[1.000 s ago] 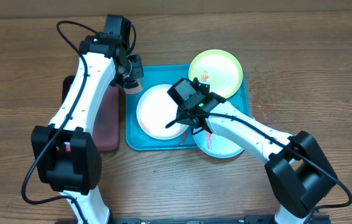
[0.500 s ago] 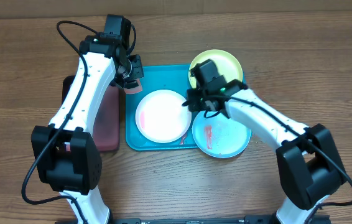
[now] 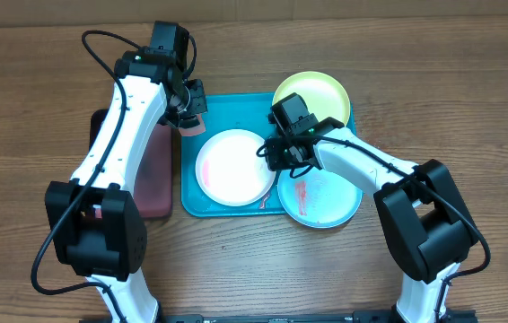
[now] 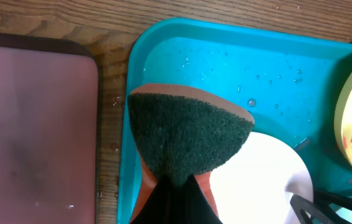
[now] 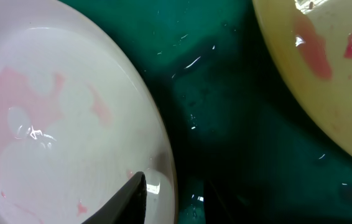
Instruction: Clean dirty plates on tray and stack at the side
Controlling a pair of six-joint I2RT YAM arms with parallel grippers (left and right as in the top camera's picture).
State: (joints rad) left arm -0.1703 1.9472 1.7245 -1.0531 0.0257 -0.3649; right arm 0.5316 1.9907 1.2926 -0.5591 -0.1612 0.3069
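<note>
Right gripper (image 3: 276, 154) is down at the right-hand rim of the white plate (image 3: 230, 168), mid-frame in the overhead view. In its wrist view one finger (image 5: 132, 198) sits over that rim, but I honestly can't tell whether the jaws are pinched on it or just straddling it.

Working from the bottom of the frame up: the mint-blue plate (image 3: 324, 199) sits lower right, hanging over the edge of the tray (image 3: 223, 208), red smears on it. The white one lies flat inside the tray with faint pink streaks. The yellow-green plate (image 3: 312, 97) is upper right, partly over the rim, also smeared. At the tray's upper left corner the left gripper (image 3: 187, 112) is clamped tight on a sponge (image 4: 188, 134) – green scrubby side out, hovering just off the white plate. The smaller pinkish tray (image 3: 153, 175) sits left on the table (image 3: 39, 108).

My read: it's the scrub-the-white-plate step, and nothing's stacked. Next it needs a firm pinch on that rim to steady it, then the sponge brought down onto the smears.
</note>
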